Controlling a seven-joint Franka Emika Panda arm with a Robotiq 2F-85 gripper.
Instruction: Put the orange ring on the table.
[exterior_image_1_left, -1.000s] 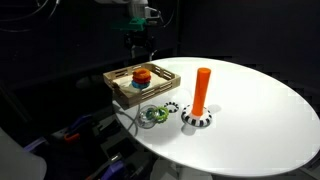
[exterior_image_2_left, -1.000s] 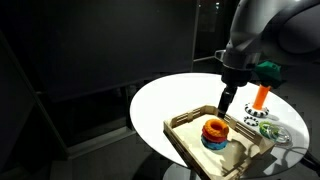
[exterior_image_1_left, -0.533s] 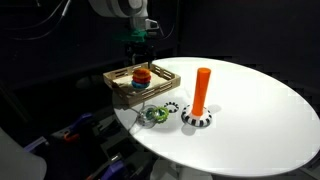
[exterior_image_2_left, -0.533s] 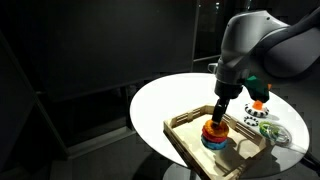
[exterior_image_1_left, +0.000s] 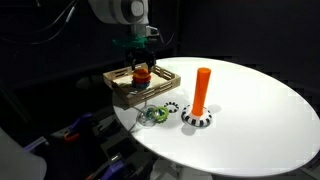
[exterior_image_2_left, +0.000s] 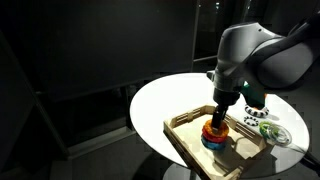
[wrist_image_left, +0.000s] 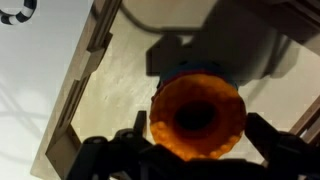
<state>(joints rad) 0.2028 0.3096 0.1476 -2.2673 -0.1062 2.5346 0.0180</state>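
The orange ring lies on top of a stack of rings inside the square wooden tray, and shows in both exterior views. My gripper is lowered over the stack, open, with one finger on each side of the orange ring and a gap to it on both sides. The tray stands near the edge of the round white table. A blue ring lies at the bottom of the stack.
A tall orange post on a black-and-white base stands on the table beside the tray. A green ring lies near the table edge. The tray's wooden walls surround the stack. The surroundings are dark.
My gripper has come down from above the tray's far side onto the ring stack and now straddles the orange ring. The rings have not moved.
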